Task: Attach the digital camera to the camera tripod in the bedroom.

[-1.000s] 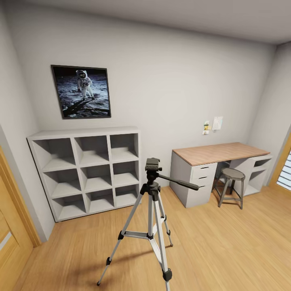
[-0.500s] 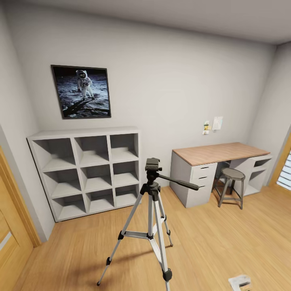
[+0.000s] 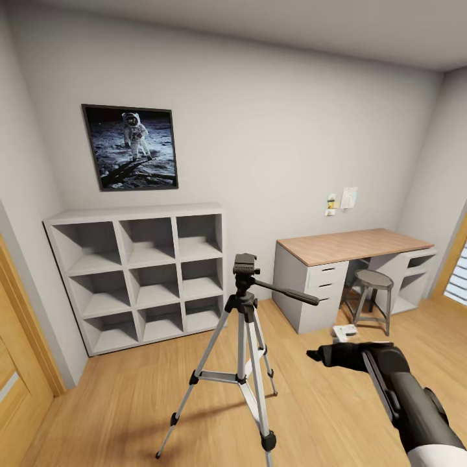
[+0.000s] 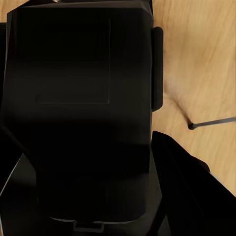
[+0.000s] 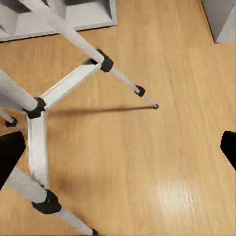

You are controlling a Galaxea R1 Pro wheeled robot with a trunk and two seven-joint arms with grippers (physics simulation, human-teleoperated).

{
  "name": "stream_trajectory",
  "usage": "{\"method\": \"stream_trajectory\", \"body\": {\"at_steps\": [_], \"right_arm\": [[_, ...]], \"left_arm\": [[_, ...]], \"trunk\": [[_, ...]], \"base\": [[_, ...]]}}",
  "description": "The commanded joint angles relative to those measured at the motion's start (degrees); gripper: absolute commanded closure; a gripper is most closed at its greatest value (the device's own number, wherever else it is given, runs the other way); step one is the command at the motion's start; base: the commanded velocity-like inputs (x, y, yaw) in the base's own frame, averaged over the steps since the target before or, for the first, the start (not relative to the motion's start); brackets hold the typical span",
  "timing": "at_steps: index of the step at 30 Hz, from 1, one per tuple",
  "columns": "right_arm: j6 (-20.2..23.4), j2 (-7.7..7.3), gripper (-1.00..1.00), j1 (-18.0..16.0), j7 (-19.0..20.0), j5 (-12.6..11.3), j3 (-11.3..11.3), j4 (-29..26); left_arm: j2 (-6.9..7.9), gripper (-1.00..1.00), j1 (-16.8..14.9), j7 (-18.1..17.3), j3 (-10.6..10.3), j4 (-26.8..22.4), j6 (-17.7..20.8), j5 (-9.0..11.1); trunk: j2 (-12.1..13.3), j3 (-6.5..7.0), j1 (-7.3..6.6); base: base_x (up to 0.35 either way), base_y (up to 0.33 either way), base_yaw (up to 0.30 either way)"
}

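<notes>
Standing in the bedroom, we see no readable writing, only an astronaut picture (image 3: 130, 147) on the wall and small notes (image 3: 342, 200) above the desk (image 3: 353, 245). Our tripod (image 3: 245, 337) stands on the plank floor (image 3: 130, 395) before the cube shelf (image 3: 139, 275), head bare. Our right gripper (image 3: 318, 355) hangs just right of it, fingertips spread wide in its wrist view over the tripod's legs. Our left gripper's (image 4: 78, 216) fingers clamp a black boxy camera (image 4: 78, 108). A stool (image 3: 372, 299) stands at the desk.
</notes>
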Motion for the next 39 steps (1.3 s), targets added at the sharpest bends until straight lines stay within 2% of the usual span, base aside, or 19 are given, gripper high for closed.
{"method": "stream_trajectory", "body": {"at_steps": [1,2,4,5,6,10,32,36,39], "right_arm": [[0.7,0.10,-1.00,0.0,1.9,0.8,0.0,-1.2],[3.1,0.48,-1.00,-0.1,10.2,0.8,2.6,-4.4],[3.3,0.54,-1.00,-0.1,13.1,0.8,4.7,-4.8],[3.3,0.59,-1.00,-0.1,15.9,1.0,6.9,-5.1],[3.2,0.50,-1.00,0.0,19.8,1.3,10.1,-5.3],[2.9,0.41,-1.00,0.0,22.2,1.5,12.2,-4.9],[2.9,-0.53,-1.00,0.0,22.9,1.3,12.4,-4.5],[2.7,-0.20,-1.00,0.0,21.9,1.2,12.3,-4.4],[1.7,0.29,-1.00,0.0,19.9,1.2,12.5,-2.2]], "left_arm": [[0.01,1.00,0.0,-0.2,-0.5,0.0,0.0,0.5],[-0.03,1.00,0.0,-0.2,-0.4,-0.1,0.0,0.4],[-0.08,1.00,0.0,-0.2,-0.4,-0.1,0.0,0.4],[-0.09,1.00,0.0,-0.2,-0.4,-0.1,0.0,0.4],[-0.09,1.00,0.0,-0.2,-0.4,-0.1,-0.1,0.5],[-0.11,1.00,0.0,-0.2,-0.4,-0.1,-0.1,0.5],[-0.01,1.00,0.0,-0.2,-0.4,-0.1,-0.1,0.5],[-0.07,1.00,0.0,-0.2,-0.4,-0.1,-0.1,0.4],[-0.08,1.00,0.0,-0.2,-0.4,-0.1,-0.1,0.4]], "trunk": [[0.0,-0.03,0.02],[0.0,-0.03,0.02],[0.0,-0.03,0.02],[0.0,-0.03,0.02],[0.0,-0.03,0.02],[0.0,-0.03,0.02],[0.0,-0.03,0.02],[0.0,-0.03,0.02],[0.0,-0.03,0.02]], "base": [[0.000,0.000,0.000],[0.000,0.000,0.000],[0.000,0.000,0.000],[0.000,0.000,0.000],[0.000,0.000,0.000],[0.000,0.000,0.000],[0.000,0.000,0.000],[0.000,0.000,0.000],[0.000,0.000,0.000]]}}
